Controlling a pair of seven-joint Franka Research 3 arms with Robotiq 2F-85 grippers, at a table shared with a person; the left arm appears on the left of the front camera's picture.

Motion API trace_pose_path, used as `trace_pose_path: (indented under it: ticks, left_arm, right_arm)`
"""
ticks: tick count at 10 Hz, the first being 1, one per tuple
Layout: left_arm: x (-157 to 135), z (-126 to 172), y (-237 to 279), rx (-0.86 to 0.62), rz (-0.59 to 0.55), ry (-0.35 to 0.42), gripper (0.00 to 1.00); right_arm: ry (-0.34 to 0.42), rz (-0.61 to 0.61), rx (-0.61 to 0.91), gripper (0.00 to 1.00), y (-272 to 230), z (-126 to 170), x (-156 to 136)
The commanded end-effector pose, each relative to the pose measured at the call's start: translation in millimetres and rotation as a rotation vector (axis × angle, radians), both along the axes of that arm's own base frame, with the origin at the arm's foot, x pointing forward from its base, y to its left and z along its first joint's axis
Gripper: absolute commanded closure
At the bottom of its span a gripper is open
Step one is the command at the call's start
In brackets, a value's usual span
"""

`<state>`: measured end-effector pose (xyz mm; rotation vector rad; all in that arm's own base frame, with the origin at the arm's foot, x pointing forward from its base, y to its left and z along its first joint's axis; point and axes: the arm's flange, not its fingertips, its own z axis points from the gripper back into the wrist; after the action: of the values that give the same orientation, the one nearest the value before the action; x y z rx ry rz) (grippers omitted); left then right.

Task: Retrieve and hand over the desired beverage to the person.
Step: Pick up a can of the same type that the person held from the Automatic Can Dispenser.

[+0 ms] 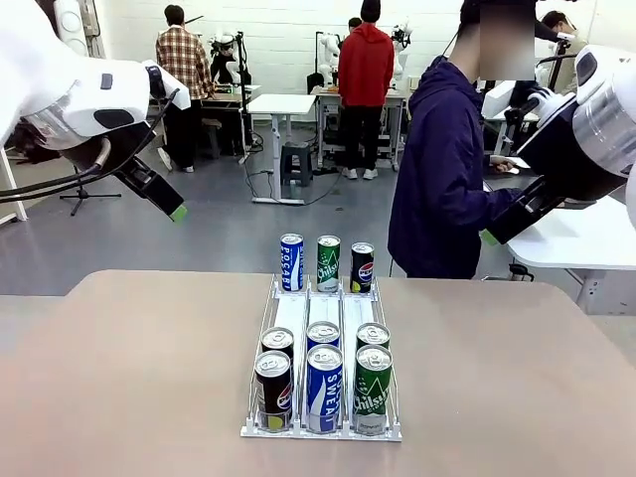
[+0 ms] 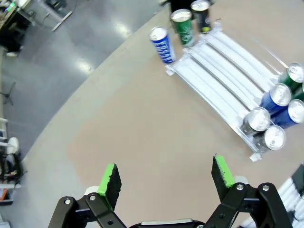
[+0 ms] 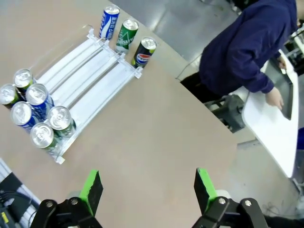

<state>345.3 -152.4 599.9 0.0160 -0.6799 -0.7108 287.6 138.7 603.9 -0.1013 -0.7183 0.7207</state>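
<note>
Tan bench (image 1: 119,378) holds a three-lane rack (image 1: 324,310): six cans (image 1: 324,376) at its near end, with a Pocari can (image 1: 291,262), a Chilsung can (image 1: 328,262) and a Pepsi can (image 1: 363,267) at its far end. Left gripper (image 2: 165,167) and right gripper (image 3: 147,175) hover wide open and empty. The person (image 1: 442,169) stands past the far edge.

The table (image 1: 129,378) is looked across from the robot's side by the front view, set slightly above it and facing the person (image 1: 442,169) at the far side. The tabletop is looked down on steeply by both wrist views, seemingly from well above, each rolled so that the can rack (image 2: 223,80) runs diagonally. The can rack is shared by all three views, and the person by the front and right wrist views.
</note>
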Motion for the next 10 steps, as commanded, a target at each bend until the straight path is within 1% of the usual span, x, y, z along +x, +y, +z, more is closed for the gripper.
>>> trace_pose_path:
  ticks: [1, 2, 3, 4, 5, 6, 7, 8, 9, 10]
  left_arm:
    - [4, 23, 54, -0.217, -0.236, 0.233, 0.00]
    - [11, 34, 89, -0.338, -0.259, 0.274, 0.00]
    - [12, 40, 120, -0.429, -0.261, 0.287, 0.00]
    - [15, 52, 147, -0.453, -0.231, 0.260, 0.00]
    - [16, 58, 172, -0.500, -0.237, 0.277, 0.00]
    - [12, 60, 194, -0.530, -0.206, 0.266, 0.00]
    - [5, 63, 208, -0.554, -0.171, 0.250, 0.00]
    - [5, 68, 222, -0.571, -0.143, 0.230, 0.00]
    - [-2, 68, 229, -0.596, -0.118, 0.205, 0.00]
    - [-9, 71, 235, -0.618, -0.091, 0.175, 0.00]
  right_arm:
    - [0.116, 0.176, 0.263, 0.00, -55, 6, 5]
    - [0.116, 0.154, 0.388, 0.00, -87, 13, 11]
    - [0.129, 0.136, 0.533, 0.00, -121, 21, 13]
    - [0.108, 0.090, 0.615, 0.00, -151, 28, 16]
    - [0.100, 0.073, 0.697, 0.00, -179, 31, 12]
    - [0.075, 0.020, 0.742, 0.00, -206, 34, 5]
    - [0.055, -0.021, 0.771, 0.00, -222, 36, -5]
    - [0.030, -0.047, 0.791, 0.00, -235, 39, -12]
    - [0.016, -0.074, 0.802, 0.00, -245, 39, -21]
    - [0.029, -0.086, 0.795, 0.00, -248, 38, -25]
